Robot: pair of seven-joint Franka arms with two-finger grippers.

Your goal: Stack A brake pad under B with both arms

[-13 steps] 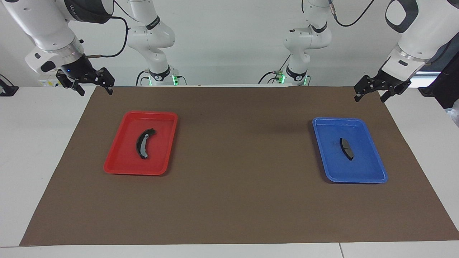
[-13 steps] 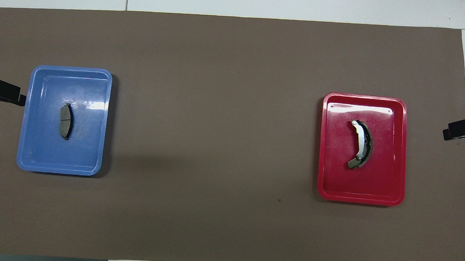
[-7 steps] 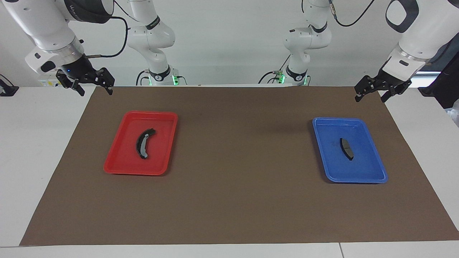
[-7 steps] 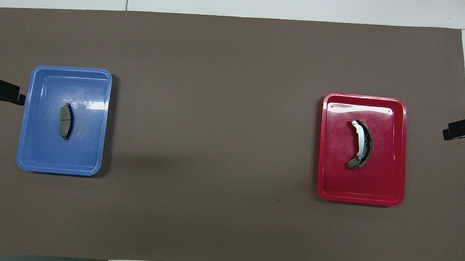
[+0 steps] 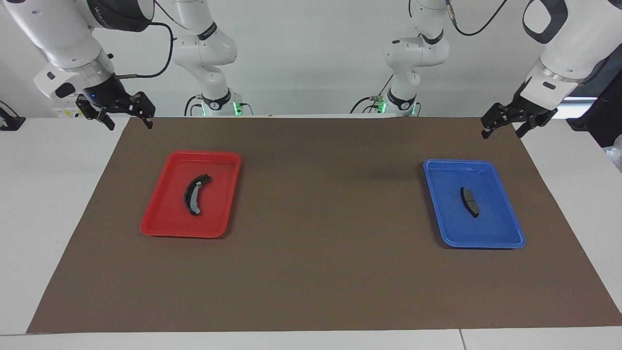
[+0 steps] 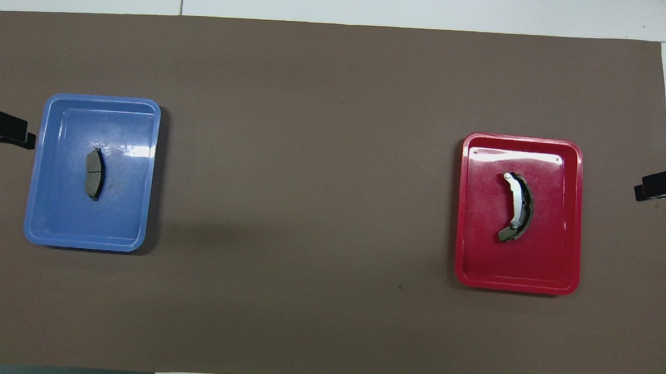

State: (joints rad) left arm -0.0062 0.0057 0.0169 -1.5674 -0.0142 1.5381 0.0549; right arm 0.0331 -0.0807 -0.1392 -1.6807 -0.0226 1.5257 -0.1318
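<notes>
1. My left gripper [image 5: 503,127] hangs in the air over the side edge of the brown mat [image 5: 320,272] at my left arm's end of the counter [image 5: 43,204]. Its fingers [image 5: 486,132] are spread apart with nothing between them.

2. My right gripper [image 5: 129,120] hangs over the mat's side edge at my right arm's end. Its fingers [image 5: 148,121] are also spread and empty.

3. The A brake pad [image 5: 470,201] lies flat in the blue tray [image 5: 510,233], well apart from my left fingers and lower than them, toward the middle of that tray. It is small, short and dark grey, nearly straight with only a slight bow, and a thin groove crosses its middle [image 6: 94,174].

4. B [image 5: 194,194] lies flat in the red tray [image 5: 160,223], well apart from my right fingers and below them. It is a longer, strongly curved black crescent with a light grey strip running along its face [image 6: 516,207], and a small round pale spot shows at one tip in the overhead view.

5. The two trays sit well apart on the mat, the blue one [image 6: 140,223] toward my left arm's end, the red one [image 6: 571,276] toward my right arm's end. The two parts are not stacked; each rests alone in its own tray.

6. In the overhead view only the tips of my left [image 6: 4,129] and right [image 6: 663,183] grippers show at the edges.
</notes>
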